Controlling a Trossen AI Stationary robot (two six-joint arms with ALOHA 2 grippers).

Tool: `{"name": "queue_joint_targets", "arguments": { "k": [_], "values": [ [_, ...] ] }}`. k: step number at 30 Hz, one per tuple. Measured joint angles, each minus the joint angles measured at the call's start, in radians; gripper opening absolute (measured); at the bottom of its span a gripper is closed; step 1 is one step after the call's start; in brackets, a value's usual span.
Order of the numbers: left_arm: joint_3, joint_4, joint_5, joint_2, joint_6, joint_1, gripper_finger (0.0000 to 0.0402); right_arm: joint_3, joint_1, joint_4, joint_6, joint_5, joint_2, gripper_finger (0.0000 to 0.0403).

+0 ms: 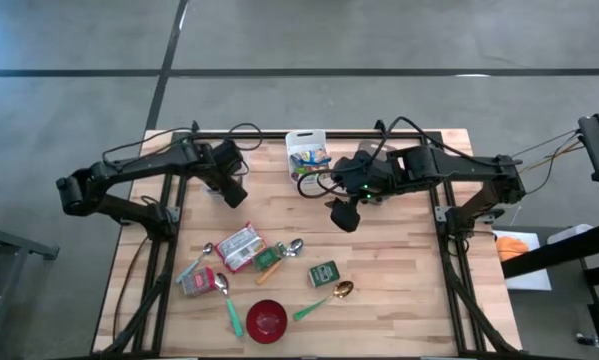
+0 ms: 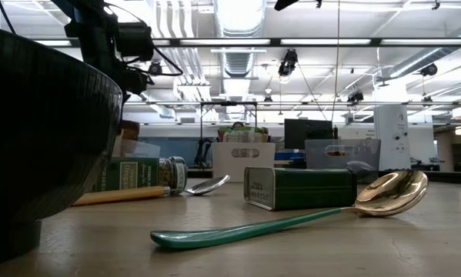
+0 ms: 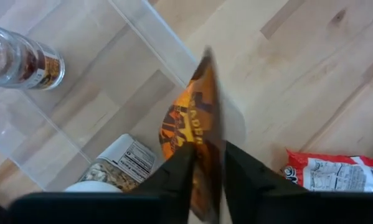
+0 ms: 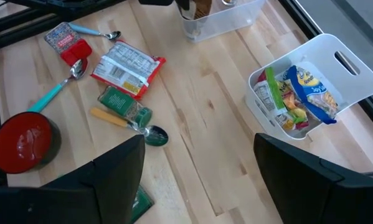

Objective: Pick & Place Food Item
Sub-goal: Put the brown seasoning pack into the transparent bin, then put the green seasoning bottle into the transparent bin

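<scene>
While our left gripper, jaws barely parted, pinches an orange snack packet over the clear bin at the table's far left, release remains; right gripper hangs open, empty.

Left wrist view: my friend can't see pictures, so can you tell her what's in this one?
The left gripper has an orange snack packet between its two dark fingers, hanging over the edge of a clear plastic bin on the wooden table. Inside the bin lie a small glass spice jar and a jar with a white label. A red and white packet lies on the table nearby.
</scene>
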Motion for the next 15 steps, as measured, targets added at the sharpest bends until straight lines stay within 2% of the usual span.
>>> {"name": "queue_joint_targets", "arguments": {
  "k": [7, 15],
  "values": [
    [0.03, -0.003, 0.0, 0.0, 0.003, 0.009, 0.0154, 0.0, 0.0, 0.0, 0.0, 0.0, 0.0, 0.0299],
    [0.068, -0.086, 0.0, 0.0, 0.003, 0.018, 0.0207, 0.0, 0.0, 0.0, 0.005, 0.0, 0.0, 0.0299]
  ]
}}
